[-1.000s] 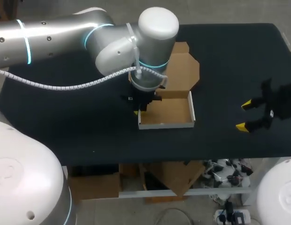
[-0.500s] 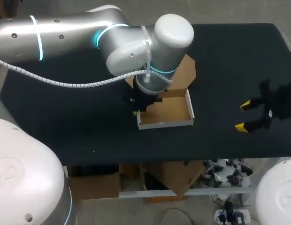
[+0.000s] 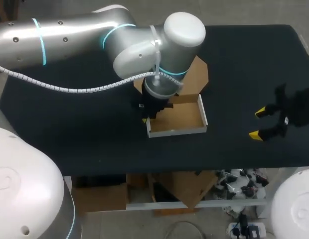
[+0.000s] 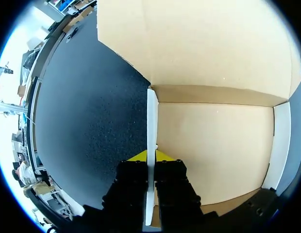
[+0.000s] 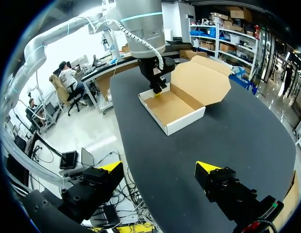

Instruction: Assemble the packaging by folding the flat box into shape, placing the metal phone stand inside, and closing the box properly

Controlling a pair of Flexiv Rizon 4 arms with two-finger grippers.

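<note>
Forming the box: the folding step, near its end. Nearest the front edge of the table (image 3: 70, 144), the box (image 3: 182, 118) stands as a shallow open tray with its low front wall (image 3: 177, 132) upright. Level with it but well apart, toward my right side, my right gripper (image 3: 258, 123) hangs above the table, fingers spread wide and holding nothing. A little farther back, my left gripper (image 4: 150, 161) points down onto the tray's side wall (image 4: 152, 121). The wall's white edge runs up between the two fingers, which press it from inside and outside, so this claw is narrow and clamped on the wall. Beyond the wall, nothing lies on the tray floor. At the far side, the lid (image 3: 198, 74) rises from the rear wall and leans back, open. The metal phone stand appears in no view.

Judgement: folding is the step in hand, with the walls raised and this side wall being set. Loading and closing are not yet begun. The next move calls for letting go of the wall without dragging it outward, then locating and bringing the stand. The free right claw looks well placed for that, and the lid should be left open.
</note>
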